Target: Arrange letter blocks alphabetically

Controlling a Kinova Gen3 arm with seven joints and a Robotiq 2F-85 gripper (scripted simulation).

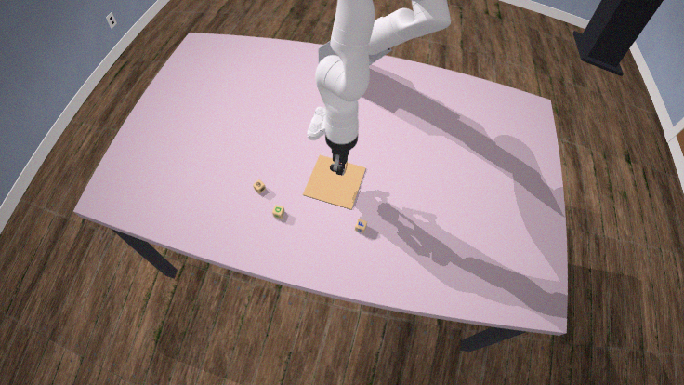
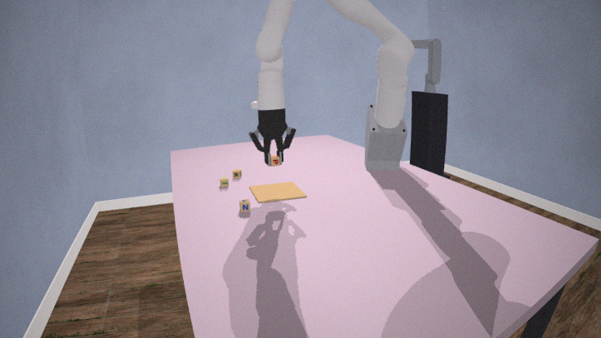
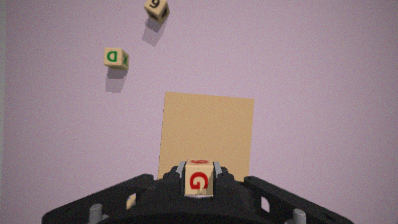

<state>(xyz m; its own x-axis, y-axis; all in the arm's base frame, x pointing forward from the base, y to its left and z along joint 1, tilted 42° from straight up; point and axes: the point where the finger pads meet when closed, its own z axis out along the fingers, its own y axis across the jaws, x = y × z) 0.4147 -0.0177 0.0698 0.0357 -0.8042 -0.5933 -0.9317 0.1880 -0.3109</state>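
My gripper [image 1: 338,170] [image 2: 274,159] [image 3: 199,171] is shut on the red-lettered block [image 2: 274,161] [image 3: 199,181] and holds it in the air above the mat [image 1: 330,193] [image 2: 278,193] [image 3: 210,125]. The held block shows a red G toward the wrist camera and a red P toward the exterior camera. The mat lies flat with no block on it. A green-lettered block [image 1: 278,211] [image 2: 224,182] [image 3: 116,58] shows D on top, off the mat. A block with a black 6- or 9-like mark [image 1: 258,186] [image 2: 236,174] [image 3: 157,9] lies beyond it. A blue-lettered block [image 1: 361,225] [image 2: 245,206] shows F on top and N on a side.
The pink table [image 1: 190,119] [image 2: 357,251] bears all three loose blocks. The black-marked and green-lettered blocks are on one side of the mat; the blue-lettered block is near a mat corner. The arm's shadow falls beside the mat.
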